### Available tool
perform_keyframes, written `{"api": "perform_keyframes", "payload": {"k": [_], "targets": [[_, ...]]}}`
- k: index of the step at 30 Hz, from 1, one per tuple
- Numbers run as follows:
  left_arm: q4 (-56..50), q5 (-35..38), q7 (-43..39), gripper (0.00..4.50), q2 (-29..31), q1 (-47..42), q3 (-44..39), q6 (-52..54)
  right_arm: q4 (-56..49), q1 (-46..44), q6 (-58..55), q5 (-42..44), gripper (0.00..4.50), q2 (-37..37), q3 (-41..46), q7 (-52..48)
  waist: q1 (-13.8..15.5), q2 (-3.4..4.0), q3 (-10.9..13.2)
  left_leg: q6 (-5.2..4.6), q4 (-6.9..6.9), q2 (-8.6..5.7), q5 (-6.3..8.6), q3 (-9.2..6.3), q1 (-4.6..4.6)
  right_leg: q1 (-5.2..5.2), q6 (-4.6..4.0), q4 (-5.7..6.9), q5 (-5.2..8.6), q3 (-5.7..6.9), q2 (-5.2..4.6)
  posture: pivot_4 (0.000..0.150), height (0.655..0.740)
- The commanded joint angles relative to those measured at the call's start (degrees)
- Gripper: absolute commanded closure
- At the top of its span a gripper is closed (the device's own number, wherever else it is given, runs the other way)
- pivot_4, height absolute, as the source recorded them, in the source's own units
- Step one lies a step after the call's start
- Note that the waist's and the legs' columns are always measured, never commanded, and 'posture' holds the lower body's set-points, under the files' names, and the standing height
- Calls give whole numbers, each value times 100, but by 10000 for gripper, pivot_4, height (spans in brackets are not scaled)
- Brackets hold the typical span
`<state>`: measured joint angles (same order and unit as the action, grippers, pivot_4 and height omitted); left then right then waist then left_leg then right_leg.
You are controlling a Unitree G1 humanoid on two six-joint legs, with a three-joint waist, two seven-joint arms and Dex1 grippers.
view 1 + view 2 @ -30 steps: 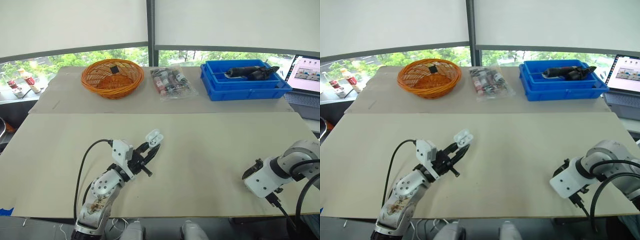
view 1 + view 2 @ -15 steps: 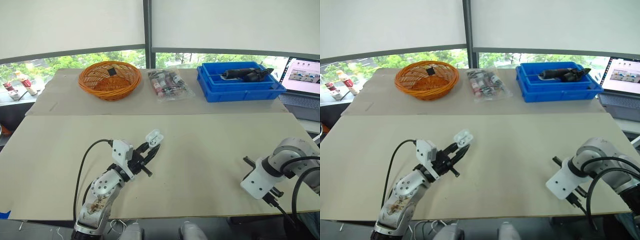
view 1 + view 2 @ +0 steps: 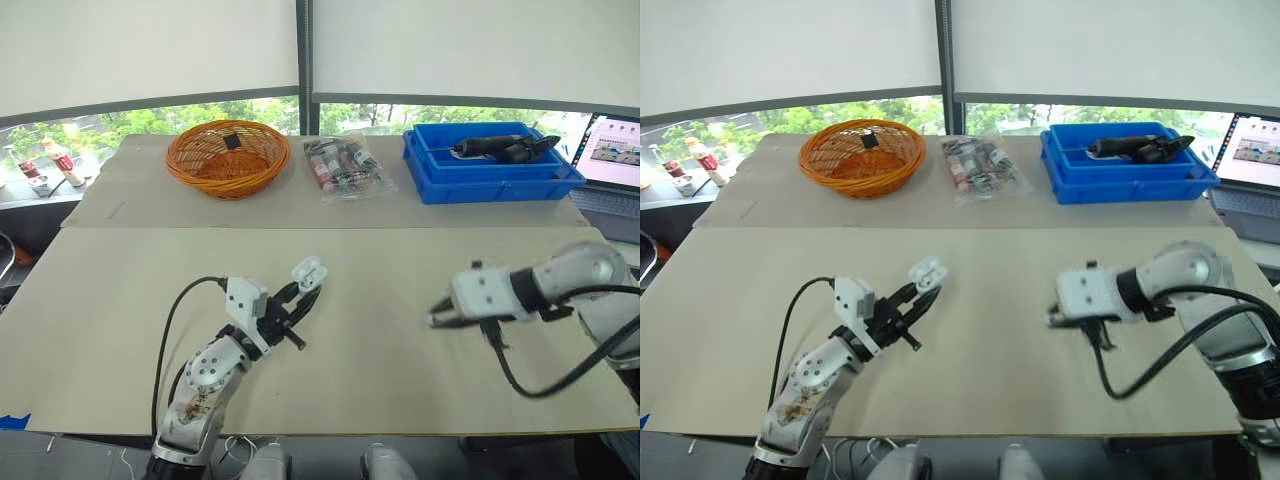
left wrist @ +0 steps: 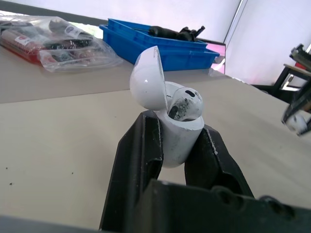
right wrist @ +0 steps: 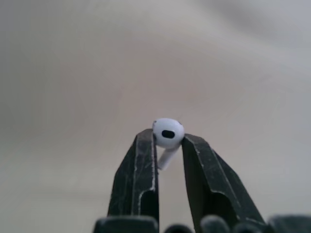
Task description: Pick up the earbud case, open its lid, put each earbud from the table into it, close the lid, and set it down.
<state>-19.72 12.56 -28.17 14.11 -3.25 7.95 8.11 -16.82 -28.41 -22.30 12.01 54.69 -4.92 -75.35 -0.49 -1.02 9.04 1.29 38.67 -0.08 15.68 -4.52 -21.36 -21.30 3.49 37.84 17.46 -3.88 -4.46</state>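
The small white earbud case (image 4: pixel 171 133) is smooth glossy plastic, with highlights all over its lid. The loose white earbud (image 5: pixel 168 131) has the same shiny plastic look, plus a dark mesh spot. The left gripper (image 4: pixel 177 127) and right gripper (image 5: pixel 167 138) have matt black fingers (image 4: pixel 131 165), hard plastic by the look of it. The beige tabletop (image 3: pixel 400 260) is a matt, paper-like sheet. The round orange basket (image 3: pixel 227 157) is woven wicker, the blue rectangular bin (image 3: pixel 490 180) is smooth plastic, and the clear bag (image 3: pixel 345 168) is crinkly, shiny film.

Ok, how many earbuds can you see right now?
2. One earbud sits in the open case, which the left gripper holds. The other earbud is pinched between the right gripper's jaws over the table.
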Motion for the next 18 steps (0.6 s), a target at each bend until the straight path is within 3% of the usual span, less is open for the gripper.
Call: {"api": "perform_keyframes", "payload": {"k": [1,5,9,18], "targets": [[-57,125,-22,38905,-65,-192,-23,-9,-796,-107,-1473,1085,41456,-963,690,1292,6,-2,1,0,1,2,0,-3,-3,-1,0,-1,0,4,2,1500,7400],[-163,388,-236,38905,-89,-352,91,211,-1381,13,-2077,1552,41456,-2371,1019,2818,13,1,-1,1,12,-2,-1,-3,-53,-58,0,25,0,1,1,1500,7400],[-262,555,-337,38905,-94,-471,144,410,-1685,271,-2029,1651,41456,-3159,942,3625,22,0,-2,10,26,-7,-6,-4,-95,-103,4,40,-3,2,-2,1500,7400],[-223,719,-370,38905,-69,-696,19,593,-1227,614,-556,682,41456,-3538,95,4046,-43,2,-3,10,18,-7,-6,-1,-87,-104,4,45,-3,1,4,1500,7400]]}}
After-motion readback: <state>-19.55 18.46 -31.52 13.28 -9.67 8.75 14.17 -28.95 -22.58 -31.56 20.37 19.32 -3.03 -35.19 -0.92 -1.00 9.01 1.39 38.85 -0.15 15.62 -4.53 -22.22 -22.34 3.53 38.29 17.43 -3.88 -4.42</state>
